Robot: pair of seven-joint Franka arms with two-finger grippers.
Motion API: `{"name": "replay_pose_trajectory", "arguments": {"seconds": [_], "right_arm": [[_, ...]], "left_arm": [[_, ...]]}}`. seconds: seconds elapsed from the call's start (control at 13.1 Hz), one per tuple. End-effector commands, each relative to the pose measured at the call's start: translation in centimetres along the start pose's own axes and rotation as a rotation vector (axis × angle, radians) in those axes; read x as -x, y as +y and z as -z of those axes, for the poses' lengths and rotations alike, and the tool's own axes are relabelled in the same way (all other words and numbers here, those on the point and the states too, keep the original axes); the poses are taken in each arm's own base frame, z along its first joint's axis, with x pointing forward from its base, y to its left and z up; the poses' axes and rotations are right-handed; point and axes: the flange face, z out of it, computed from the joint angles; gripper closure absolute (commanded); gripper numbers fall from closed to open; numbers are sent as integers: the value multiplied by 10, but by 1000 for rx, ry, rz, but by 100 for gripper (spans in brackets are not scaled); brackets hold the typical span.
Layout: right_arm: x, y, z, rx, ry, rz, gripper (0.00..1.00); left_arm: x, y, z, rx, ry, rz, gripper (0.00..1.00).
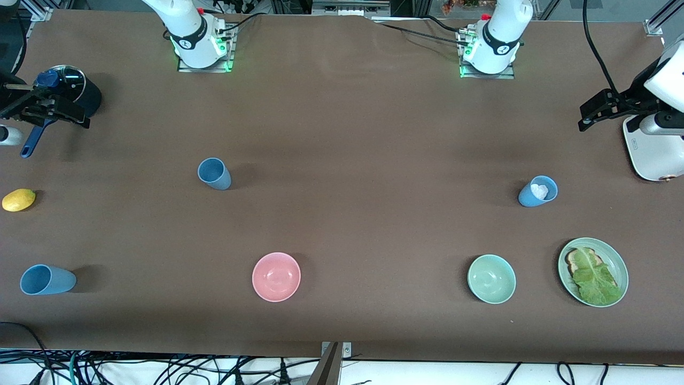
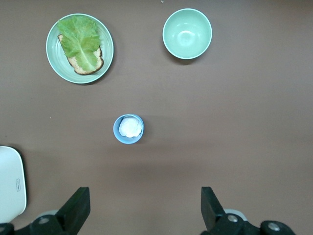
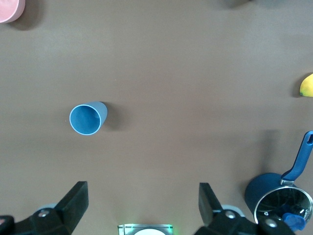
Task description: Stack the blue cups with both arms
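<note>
Both my grippers hang open and empty over the table ends; no blue cup is stacked yet.

My right gripper (image 1: 45, 109), jaws spread wide, hangs at the front view's upper left above the dark-blue lidded saucepan (image 1: 72, 91); the nearest upright matte light-blue tumbler (image 1: 214, 174) sits left of centre, another light-blue tumbler (image 1: 47, 279) at lower left. My left gripper (image 1: 604, 109), also spread wide and holding nothing, hangs at upper right beside the white toaster (image 1: 652, 149); the third light-blue tumbler (image 1: 538, 191), with something white inside, stands below it in the frame. I judge each arm should take its closest cup.
</note>
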Motion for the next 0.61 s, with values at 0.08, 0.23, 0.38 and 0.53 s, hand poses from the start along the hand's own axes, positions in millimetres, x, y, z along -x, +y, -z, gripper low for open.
{"name": "replay_pose_trajectory", "arguments": {"seconds": [0.08, 0.23, 0.38, 0.53], "right_arm": [[1, 0, 3, 2, -1, -10, 0], [1, 1, 3, 1, 0, -11, 0], [1, 0, 3, 1, 0, -9, 0], [1, 0, 2, 1, -4, -9, 0]], "left_arm": [[-2, -7, 5, -19, 0, -37, 0], [-2, -8, 5, -19, 0, -36, 0], [-2, -9, 4, -19, -2, -37, 0], [-1, -10, 6, -19, 1, -36, 0]]}}
